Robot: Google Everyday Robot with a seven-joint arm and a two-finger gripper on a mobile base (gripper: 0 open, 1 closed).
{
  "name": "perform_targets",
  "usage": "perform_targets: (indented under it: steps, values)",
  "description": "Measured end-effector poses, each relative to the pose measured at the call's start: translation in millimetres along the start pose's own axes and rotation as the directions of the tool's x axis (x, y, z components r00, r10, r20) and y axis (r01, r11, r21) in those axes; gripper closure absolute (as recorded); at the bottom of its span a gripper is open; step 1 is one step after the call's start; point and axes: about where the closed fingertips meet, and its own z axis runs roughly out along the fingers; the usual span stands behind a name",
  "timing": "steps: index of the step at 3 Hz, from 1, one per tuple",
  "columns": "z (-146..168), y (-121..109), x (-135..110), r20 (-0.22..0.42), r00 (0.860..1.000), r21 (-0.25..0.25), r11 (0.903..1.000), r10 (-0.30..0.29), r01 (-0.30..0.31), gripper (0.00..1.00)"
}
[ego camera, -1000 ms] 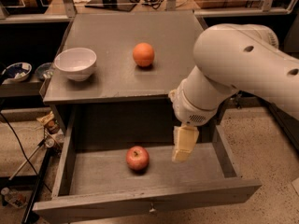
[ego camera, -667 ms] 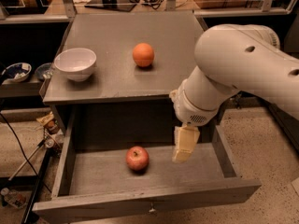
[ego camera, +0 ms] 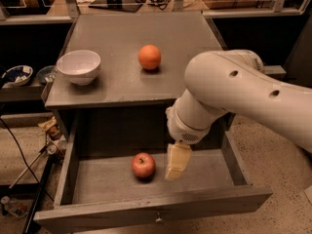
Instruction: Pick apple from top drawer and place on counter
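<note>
The red apple (ego camera: 143,165) lies on the floor of the open top drawer (ego camera: 97,179), near its middle. The drawer's grey front panel with a small metal knob (ego camera: 157,219) faces me. My gripper (ego camera: 176,162) hangs down inside the drawer, just right of the apple and apart from it, and it holds nothing. The big white arm (ego camera: 234,94) reaches in from the right and hides the drawer's back right part. The grey counter (ego camera: 117,33) lies above and behind the drawer.
An orange (ego camera: 149,57) sits mid-counter and a white bowl (ego camera: 78,66) at its left edge. A lower shelf at the left holds a blue-patterned dish (ego camera: 17,74). Cables and clutter (ego camera: 29,165) lie on the floor left of the drawer.
The gripper has moved left and a little down inside the drawer, closer to the apple. The apple, the orange and the bowl have not moved.
</note>
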Motion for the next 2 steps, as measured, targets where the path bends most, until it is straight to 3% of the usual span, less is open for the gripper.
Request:
perform_targets:
  steps: [1, 2]
  values:
    - [46.4, -11.5, -15.2, -0.003, 1.0, -0.006, 1.0, -0.004, 0.004, 0.0]
    - [50.9, -10.1, -17.0, -0.001, 1.0, -0.012, 0.9999, -0.001, 0.001, 0.0]
